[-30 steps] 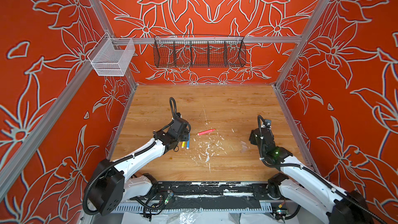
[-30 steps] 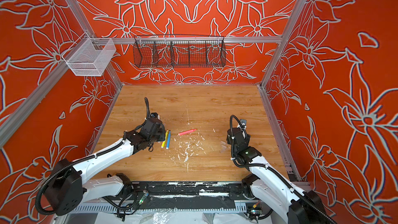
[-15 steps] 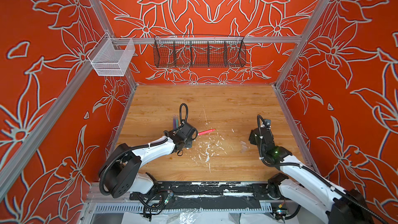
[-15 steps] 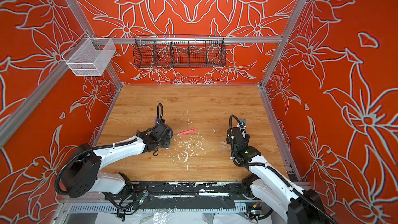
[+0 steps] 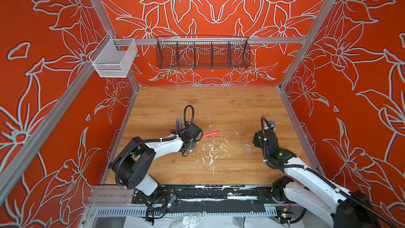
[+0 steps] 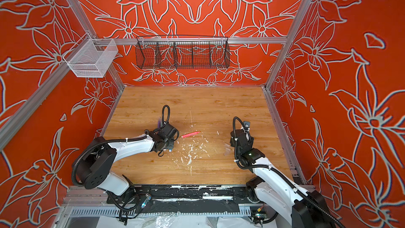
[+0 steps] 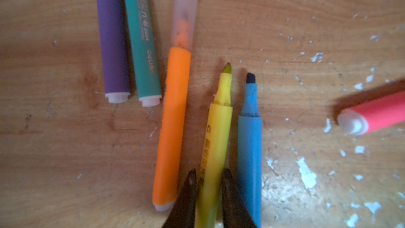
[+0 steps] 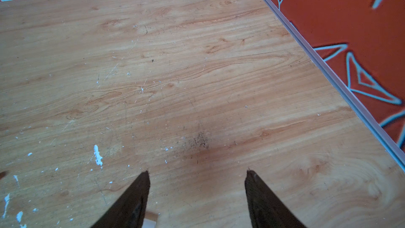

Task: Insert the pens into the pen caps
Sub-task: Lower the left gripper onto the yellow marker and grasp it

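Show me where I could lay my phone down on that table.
The far half of the table, between the pens and the back wall, is bare. So is the wood ahead of the right end effector. Crowded: the pens under the left end effector.

Purple marker pen [image 7: 112,40] and green marker pen [image 7: 143,40] are lying side by side, capped orange marker pen [image 7: 173,128] beside them, then yellow marker pen [image 7: 215,139] between left gripper [image 7: 209,172] tips, blue marker pen [image 7: 249,150] alongside. Pink-red marker pen [image 5: 210,134] is lying apart, rightward; clear plastic caps [image 5: 247,149] by right gripper [image 8: 197,172].
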### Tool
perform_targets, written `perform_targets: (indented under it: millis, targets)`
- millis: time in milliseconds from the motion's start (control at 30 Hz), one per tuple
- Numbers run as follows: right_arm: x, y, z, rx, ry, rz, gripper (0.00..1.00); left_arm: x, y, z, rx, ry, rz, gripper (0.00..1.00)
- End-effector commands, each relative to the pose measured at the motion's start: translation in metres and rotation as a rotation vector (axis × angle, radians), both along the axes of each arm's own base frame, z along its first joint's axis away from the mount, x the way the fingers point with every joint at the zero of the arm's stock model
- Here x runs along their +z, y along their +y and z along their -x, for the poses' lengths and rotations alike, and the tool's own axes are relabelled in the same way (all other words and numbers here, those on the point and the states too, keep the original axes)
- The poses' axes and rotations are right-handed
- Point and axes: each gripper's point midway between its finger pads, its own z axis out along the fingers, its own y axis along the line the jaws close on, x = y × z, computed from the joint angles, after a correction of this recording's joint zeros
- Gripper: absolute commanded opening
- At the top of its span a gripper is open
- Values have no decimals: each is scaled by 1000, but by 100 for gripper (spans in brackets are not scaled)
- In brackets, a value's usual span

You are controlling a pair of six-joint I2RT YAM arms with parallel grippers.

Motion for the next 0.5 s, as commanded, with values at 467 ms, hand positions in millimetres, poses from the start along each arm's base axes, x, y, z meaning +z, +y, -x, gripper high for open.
perform_targets:
  millis: [467]
  targets:
    - [12,2,-6,-9,-23,-22,71,54,-10,-18,-21,-110,58,0]
